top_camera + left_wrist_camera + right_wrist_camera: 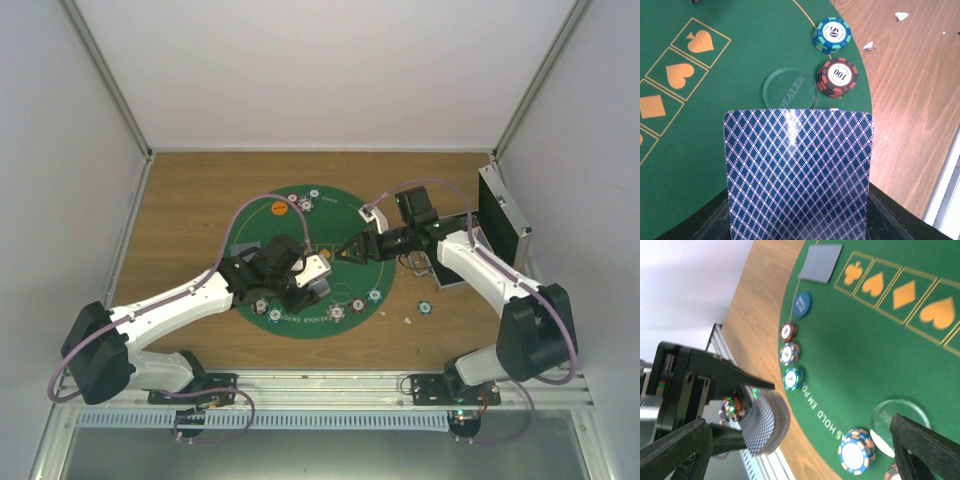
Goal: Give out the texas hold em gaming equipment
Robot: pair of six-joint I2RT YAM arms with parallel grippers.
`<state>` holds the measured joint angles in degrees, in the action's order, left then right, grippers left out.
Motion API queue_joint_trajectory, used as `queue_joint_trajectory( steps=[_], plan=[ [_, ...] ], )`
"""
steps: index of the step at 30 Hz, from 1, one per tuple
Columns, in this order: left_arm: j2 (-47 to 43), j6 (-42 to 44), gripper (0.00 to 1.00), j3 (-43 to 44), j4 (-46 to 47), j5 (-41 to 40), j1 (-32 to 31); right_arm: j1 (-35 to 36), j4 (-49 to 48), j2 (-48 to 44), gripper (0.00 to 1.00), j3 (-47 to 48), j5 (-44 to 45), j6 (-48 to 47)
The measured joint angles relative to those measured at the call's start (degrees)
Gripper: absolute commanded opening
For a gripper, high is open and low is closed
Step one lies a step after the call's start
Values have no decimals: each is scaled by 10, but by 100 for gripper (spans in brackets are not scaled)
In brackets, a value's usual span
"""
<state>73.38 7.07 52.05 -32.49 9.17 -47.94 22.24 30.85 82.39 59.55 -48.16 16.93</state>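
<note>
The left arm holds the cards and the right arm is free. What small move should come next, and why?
Probably the right gripper should shift toward the deck and take its top card. Its jaws stand wide open and empty, the left gripper is shut on the deck, and one dealt card lies on the mat, near the blue disc.

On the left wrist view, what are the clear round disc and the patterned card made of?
The clear round dealer disc: glossy transparent plastic, probably acrylic; the round green felt mat shows through it. The blue-diamond-backed playing card: coated paper or plastic, can't tell which; a pale glare streak shows a smooth sheen.
</note>
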Motion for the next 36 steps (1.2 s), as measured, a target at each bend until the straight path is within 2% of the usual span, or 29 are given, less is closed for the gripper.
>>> queue_joint_trajectory(
  steps=[4, 14, 22, 36],
  plan=[
    [0, 1, 56, -10, 8, -2, 0, 1, 9, 12, 94, -10, -42, -6],
    [1, 16, 56, -16, 20, -1, -1, 37, 17, 63, 74, -19, -75, -27],
    [13, 20, 56, -14, 27, 0, -1, 58, 34, 105, 67, -7, -83, -53],
    [28, 20, 56, 5, 31, -1, -3, 83, 53, 146, 61, 21, -87, -80]
  ],
)
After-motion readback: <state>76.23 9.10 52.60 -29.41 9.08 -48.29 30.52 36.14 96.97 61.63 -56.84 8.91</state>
